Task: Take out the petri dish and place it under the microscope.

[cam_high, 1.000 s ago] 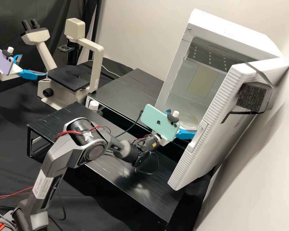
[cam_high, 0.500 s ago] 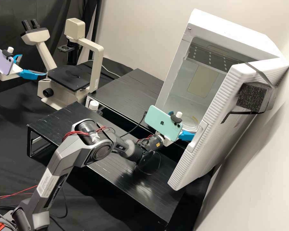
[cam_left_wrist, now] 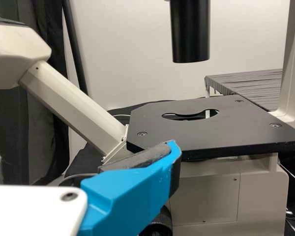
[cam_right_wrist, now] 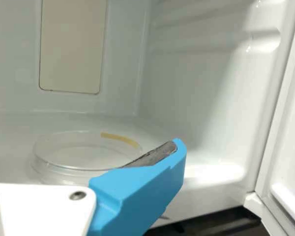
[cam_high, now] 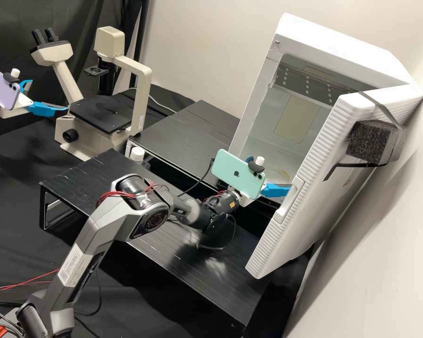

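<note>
The right gripper [cam_high: 271,174] is at the open front of the white cabinet [cam_high: 343,47], its two blue fingers spread well apart with nothing gripped; one finger [cam_right_wrist: 137,196], dark-padded, overlaps the near side of the petri dish [cam_right_wrist: 83,157] in the right wrist view, and whether it touches I cannot tell. The clear dish, a yellow strip at its rim, lies flat on the cabinet's floor, inside the front edge. The left gripper [cam_high: 49,95] is also wide open with nothing between its fingers, one fingertip close to a corner of the microscope's black stage [cam_high: 101,114]; contact there cannot be made out. A mint phone [cam_high: 237,173] is mounted on the right gripper, a lilac one [cam_high: 2,84] on the left. The cream microscope [cam_high: 136,103] stands towards the bench's far left corner. Two slatted black stands [cam_high: 192,141] [cam_high: 94,178] lie between it and the cabinet, a white-capped bottle [cam_high: 137,154] between their neighbouring edges. The cabinet's ribbed door [cam_high: 310,188] is swung open, with a black foam block [cam_high: 369,141] strapped to it. Black cloth [cam_high: 19,188] covers the bench; a dark curtain [cam_high: 80,14] hangs behind the microscope, beside a pale wall [cam_high: 211,42].
</note>
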Robot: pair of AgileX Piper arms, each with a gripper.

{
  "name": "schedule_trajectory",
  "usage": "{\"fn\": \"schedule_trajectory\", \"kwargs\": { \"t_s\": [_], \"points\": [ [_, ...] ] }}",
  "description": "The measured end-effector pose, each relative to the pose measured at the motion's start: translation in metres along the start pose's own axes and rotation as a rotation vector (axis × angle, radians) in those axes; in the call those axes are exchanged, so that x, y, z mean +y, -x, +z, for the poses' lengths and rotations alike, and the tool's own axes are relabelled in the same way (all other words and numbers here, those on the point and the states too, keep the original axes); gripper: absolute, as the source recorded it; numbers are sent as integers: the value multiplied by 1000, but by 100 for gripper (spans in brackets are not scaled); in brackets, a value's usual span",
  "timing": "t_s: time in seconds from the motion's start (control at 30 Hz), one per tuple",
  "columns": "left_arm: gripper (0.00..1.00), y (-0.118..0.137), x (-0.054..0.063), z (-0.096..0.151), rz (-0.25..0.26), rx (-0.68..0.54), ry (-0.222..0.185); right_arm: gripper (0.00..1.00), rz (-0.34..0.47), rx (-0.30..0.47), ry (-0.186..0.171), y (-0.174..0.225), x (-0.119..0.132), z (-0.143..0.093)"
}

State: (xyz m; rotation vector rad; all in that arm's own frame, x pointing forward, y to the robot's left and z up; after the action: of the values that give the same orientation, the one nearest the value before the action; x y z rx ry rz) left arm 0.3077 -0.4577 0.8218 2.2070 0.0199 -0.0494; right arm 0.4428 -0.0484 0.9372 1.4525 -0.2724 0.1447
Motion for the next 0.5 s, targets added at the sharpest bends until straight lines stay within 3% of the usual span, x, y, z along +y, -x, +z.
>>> {"fn": "schedule_trajectory", "kwargs": {
  "t_s": [0.23, 0.5],
  "points": [
    [100, 0, 0, 0, 0, 0, 0, 100, -5, -5, -2, -12, -4, 4],
    [100, 0, 0, 0, 0, 0, 0, 100, -2, -2, -49, -19, -6, 8]
  ]
}}
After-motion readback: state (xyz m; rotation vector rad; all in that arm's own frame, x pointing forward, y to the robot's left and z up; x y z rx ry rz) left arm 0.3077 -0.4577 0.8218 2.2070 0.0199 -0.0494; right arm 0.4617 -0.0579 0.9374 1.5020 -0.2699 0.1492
